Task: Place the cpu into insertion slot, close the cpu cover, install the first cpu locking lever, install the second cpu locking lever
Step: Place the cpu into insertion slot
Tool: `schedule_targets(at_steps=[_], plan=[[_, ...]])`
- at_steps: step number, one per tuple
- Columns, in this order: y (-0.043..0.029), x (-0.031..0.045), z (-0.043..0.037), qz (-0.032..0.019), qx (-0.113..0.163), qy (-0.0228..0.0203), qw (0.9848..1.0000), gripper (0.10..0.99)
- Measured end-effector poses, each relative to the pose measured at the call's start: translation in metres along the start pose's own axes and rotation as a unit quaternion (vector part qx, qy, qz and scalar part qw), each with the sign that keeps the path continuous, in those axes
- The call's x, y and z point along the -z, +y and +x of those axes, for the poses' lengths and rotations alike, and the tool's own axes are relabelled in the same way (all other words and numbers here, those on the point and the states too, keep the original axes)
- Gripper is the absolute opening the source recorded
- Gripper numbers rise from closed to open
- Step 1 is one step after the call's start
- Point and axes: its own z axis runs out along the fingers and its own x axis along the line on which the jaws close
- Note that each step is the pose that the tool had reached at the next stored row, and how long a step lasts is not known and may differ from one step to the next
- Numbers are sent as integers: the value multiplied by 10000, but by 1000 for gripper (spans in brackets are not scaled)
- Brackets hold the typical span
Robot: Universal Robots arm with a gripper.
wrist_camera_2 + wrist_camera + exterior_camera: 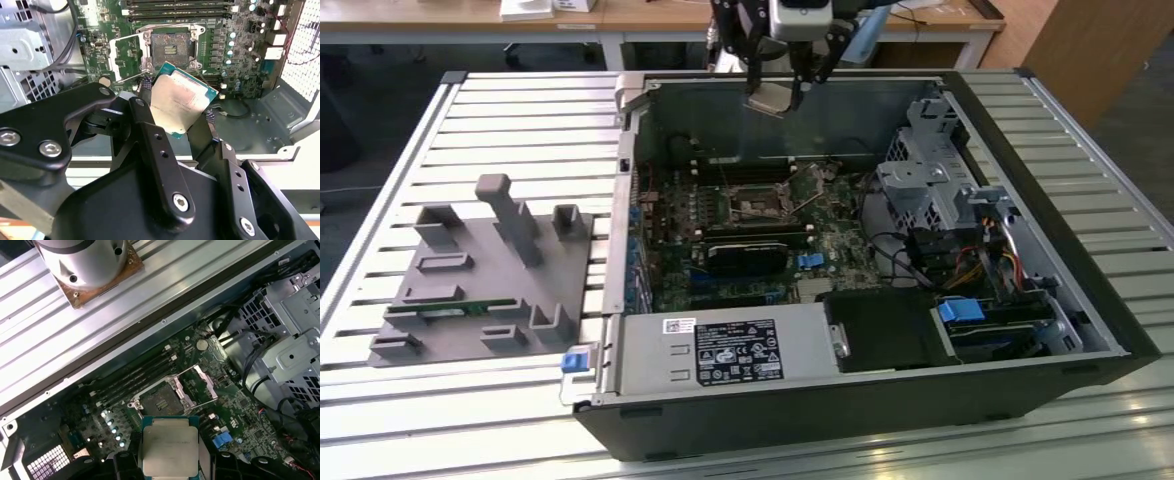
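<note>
exterior view: an open computer case (pixel 987 330) lies on a slatted table (pixel 520 120). the gripper (pixel 781 88) hangs over its far wall, clamped on the cpu (pixel 770 99), well above the insertion slot (pixel 758 208).
second wrist view: black fingers (pixel 150 130) pinch the tilted cpu (pixel 181 100). beyond it, the insertion slot (pixel 170 50) is bare, with the cpu cover (pixel 113 59) open beside it.
first wrist view: the cpu (pixel 170 450) is held apart from the bare insertion slot (pixel 159 401).

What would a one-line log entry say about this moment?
gripper: shut on cpu | cpu: held clear of motherboard | insertion slot: empty | cpu cover: open
</note>
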Motion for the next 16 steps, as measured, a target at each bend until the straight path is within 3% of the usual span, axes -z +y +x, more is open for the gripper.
schedule_targets(at_steps=[9,13,16], plan=[[0,-3,0,-9,-490,-43,9988,533],[-1,-8,0,-11,-823,-74,9966,533],[-1,-11,0,-14,-1079,-97,9941,533]])
